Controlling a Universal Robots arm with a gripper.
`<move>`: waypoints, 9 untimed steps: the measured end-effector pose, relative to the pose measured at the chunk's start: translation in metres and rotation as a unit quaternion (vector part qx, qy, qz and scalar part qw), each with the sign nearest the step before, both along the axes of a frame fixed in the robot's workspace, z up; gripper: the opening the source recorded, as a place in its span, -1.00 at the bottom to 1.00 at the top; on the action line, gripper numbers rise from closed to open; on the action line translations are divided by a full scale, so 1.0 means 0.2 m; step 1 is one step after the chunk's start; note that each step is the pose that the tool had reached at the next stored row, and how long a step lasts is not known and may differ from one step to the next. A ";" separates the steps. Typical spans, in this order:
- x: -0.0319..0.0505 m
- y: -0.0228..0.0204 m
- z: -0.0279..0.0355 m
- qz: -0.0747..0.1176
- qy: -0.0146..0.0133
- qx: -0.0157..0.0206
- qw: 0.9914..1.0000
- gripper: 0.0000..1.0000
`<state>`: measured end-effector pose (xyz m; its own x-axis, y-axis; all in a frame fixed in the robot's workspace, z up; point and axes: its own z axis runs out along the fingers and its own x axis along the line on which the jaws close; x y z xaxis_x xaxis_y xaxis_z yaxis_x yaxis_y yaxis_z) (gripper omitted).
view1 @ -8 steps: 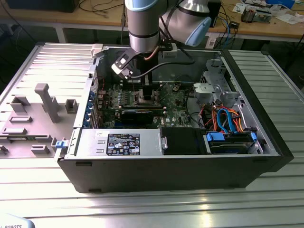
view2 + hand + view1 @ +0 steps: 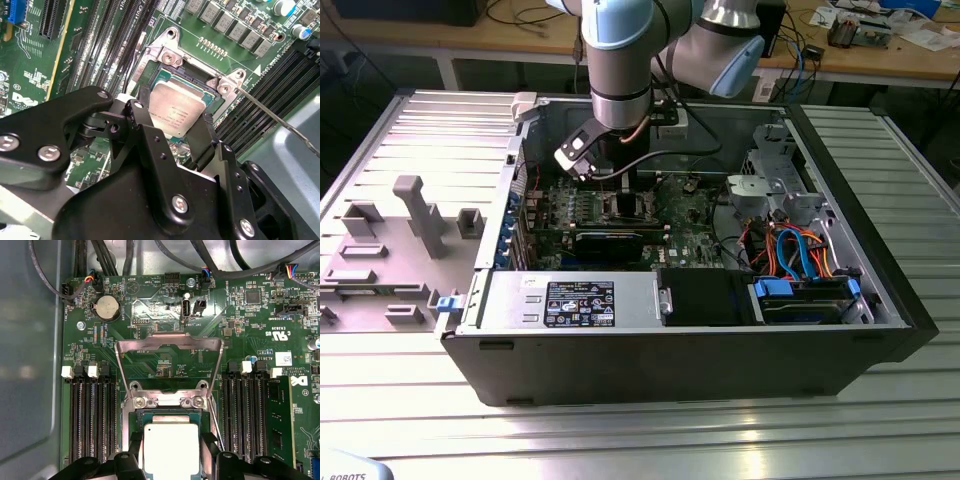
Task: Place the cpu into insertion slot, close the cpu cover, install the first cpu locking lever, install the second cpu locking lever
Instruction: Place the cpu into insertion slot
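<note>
The body of the gripper [image 2: 171, 442] is being cut off by the picture's edge in the first wrist view, and part of the chip [image 2: 176, 112] is being cut off there too. In the exterior view the arm [image 2: 620, 60] is reaching down into the box and hiding the fingertips.

In both wrist views the two black fingers [image 2: 202, 137] are pressing on opposite sides of the chip and pinching it. The chip is sitting right over the square slot on the green board [image 2: 150, 285]. It is hard to make out how far down in the slot it is sitting, because the fingers are covering its sides.

The cover [image 2: 170, 340] is lying flipped open, away from the slot, and the green board is showing through its window. A thin wire lever [image 2: 280, 120] is sticking out to one side of the slot.

The board is lying inside an open computer case [image 2: 670, 365]. The case is resting on a grey metal table [image 2: 640, 430] with long ridges. A grey plastic holder [image 2: 410, 215] is sitting on the table at the exterior view's left. A wooden bench [image 2: 890, 62] with wires on it is standing behind.
</note>
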<state>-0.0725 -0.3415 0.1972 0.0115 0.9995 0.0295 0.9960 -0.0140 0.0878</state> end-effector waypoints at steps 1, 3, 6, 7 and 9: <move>0.000 0.000 0.000 0.000 0.000 0.000 1.000 0.08; 0.000 0.000 0.000 0.000 0.000 0.000 1.000 0.08; 0.000 0.000 0.000 0.000 0.000 0.000 1.000 0.08; 0.000 0.000 0.000 0.000 0.000 0.000 1.000 0.08; 0.000 0.000 0.000 0.000 0.000 0.000 1.000 0.08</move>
<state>-0.0725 -0.3415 0.1972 0.0114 0.9995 0.0294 0.9961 -0.0139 0.0876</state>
